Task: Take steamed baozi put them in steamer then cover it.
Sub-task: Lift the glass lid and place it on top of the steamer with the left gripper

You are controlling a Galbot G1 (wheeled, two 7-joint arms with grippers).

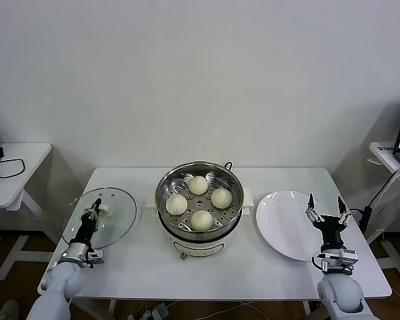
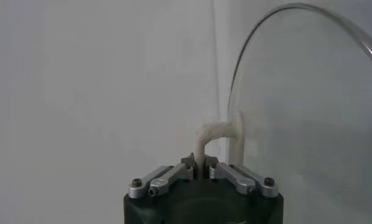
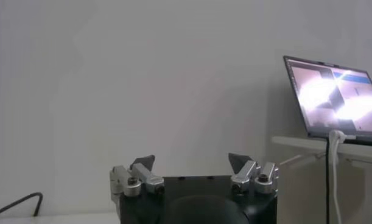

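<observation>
All four steamed baozi [image 1: 199,201] sit on the perforated tray inside the steamer [image 1: 200,230], which stands uncovered at the middle of the white table [image 1: 253,273]; judged from this, loading is done and only the covering step remains. The cover [image 1: 113,223] is at the table's left end, well apart from the pot. The left gripper [image 1: 94,212] is clamped on the cover's white handle [image 2: 219,135]; the head view shows the glass disc tilted up off the table rather than lying flat, though how far it is lifted cannot be told. The relation that governs the coming move: the steamer lies to the robot's right of the left gripper, across a bare stretch of table, so the cover must travel sideways toward centre and be brought level, rim parallel to the pot's rim, before lowering. The left arm is the nearer one and already has the lid. The right gripper [image 1: 326,211] hovers over the right edge of the white plate [image 1: 280,230], jaws spread apart and holding nothing. The head view alone gives the spacing between lid, pot and plate. The left wrist view shows what the head view does not: the fingers closed tight on the curved handle, with the glass and its metal rim standing on edge just beside them. The right wrist view confirms its fingertips [image 3: 144,163] wide open, and shows a laptop [image 3: 335,100] on a side table beyond.
</observation>
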